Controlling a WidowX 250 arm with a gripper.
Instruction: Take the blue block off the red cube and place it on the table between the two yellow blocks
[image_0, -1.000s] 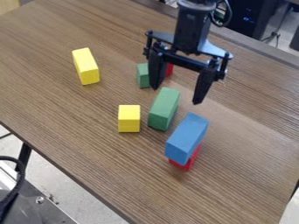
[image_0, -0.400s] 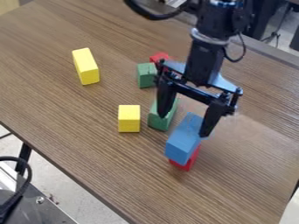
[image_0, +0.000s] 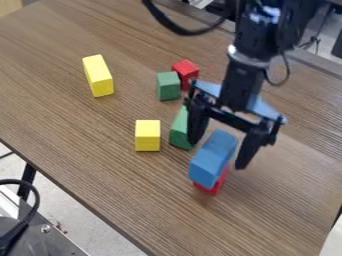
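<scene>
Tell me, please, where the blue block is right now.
In the camera view, the blue block rests on a red block, right of the small yellow block, with the gripper's open fingers around its upper end.

Blue block (image_0: 212, 157): matt, smooth, painted-wood look. Table (image_0: 100, 165): wood-grained, low sheen. Fingers (image_0: 248, 150): dark, plastic-looking.
</scene>
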